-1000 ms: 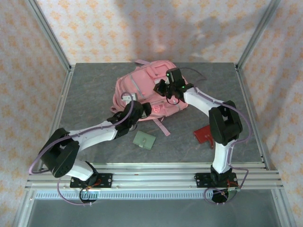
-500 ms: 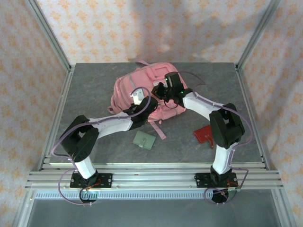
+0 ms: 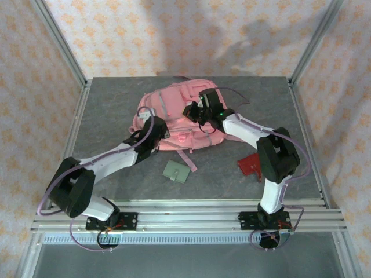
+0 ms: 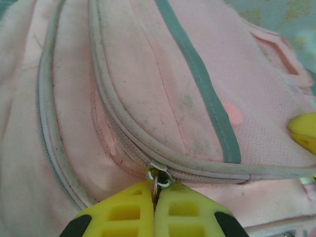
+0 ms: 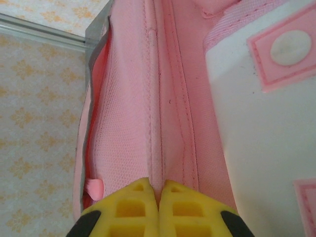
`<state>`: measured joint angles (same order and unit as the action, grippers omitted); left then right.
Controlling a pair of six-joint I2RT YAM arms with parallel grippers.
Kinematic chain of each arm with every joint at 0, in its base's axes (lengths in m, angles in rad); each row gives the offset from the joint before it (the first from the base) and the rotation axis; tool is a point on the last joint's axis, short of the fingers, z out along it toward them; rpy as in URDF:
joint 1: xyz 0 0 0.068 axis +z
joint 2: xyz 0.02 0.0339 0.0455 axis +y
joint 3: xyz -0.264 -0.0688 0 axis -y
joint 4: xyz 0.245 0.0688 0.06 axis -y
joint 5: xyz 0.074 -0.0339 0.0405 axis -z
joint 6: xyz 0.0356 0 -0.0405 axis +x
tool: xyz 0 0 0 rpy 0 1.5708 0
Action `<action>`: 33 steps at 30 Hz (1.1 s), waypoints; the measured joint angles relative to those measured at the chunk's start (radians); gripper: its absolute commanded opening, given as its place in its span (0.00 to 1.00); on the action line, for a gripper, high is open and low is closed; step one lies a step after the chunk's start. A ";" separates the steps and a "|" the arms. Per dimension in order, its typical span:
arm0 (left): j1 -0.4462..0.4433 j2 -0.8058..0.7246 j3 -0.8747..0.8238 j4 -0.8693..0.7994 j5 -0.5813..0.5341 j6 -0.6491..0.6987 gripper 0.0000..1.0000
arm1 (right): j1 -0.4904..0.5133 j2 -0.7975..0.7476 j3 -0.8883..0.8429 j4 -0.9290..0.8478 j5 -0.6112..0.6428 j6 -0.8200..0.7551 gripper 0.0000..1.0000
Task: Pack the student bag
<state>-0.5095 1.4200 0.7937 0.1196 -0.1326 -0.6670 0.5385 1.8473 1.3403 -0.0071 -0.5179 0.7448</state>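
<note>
The student bag (image 3: 181, 119), a large pink backpack with grey stripe trim, lies at the middle back of the table. My left gripper (image 3: 160, 131) is at the bag's left side. In the left wrist view its yellow fingers (image 4: 128, 207) are shut on the metal zipper pull (image 4: 158, 180) of a pocket on the bag (image 4: 148, 84). My right gripper (image 3: 192, 111) is over the bag's top. In the right wrist view it (image 5: 159, 190) is shut on a fold of the bag's pink fabric (image 5: 170, 98), beside the pale patch (image 5: 266, 128).
A small green wallet-like item (image 3: 176, 172) lies on the grey table (image 3: 110, 116) in front of the bag. A red item (image 3: 249, 165) lies next to the right arm's elbow. Metal frame posts (image 3: 62, 52) edge the table.
My left gripper has moved left along the bag's front and closed on the zipper pull. The bag has shifted slightly left. The right gripper keeps its grip on the fabric.
</note>
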 measured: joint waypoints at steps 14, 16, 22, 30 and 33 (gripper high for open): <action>0.078 -0.045 0.003 -0.014 0.222 0.105 0.63 | 0.001 -0.014 0.000 -0.015 0.003 0.000 0.00; 0.077 -0.036 0.010 -0.015 0.221 0.105 0.63 | 0.001 -0.014 0.000 -0.015 0.005 0.000 0.00; 0.032 -0.001 0.024 -0.020 0.144 0.108 0.49 | 0.001 -0.014 0.000 -0.019 0.005 0.000 0.00; -0.002 0.055 0.048 -0.017 0.071 0.108 0.00 | -0.003 -0.014 0.000 -0.028 0.021 0.000 0.00; -0.001 0.066 0.059 -0.018 0.064 0.113 0.00 | -0.003 -0.014 0.000 -0.029 0.029 0.000 0.00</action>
<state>-0.5106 1.4860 0.8524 0.1020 -0.0685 -0.5545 0.5358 1.8332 1.3403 -0.0360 -0.4892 0.7444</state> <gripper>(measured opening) 0.044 0.043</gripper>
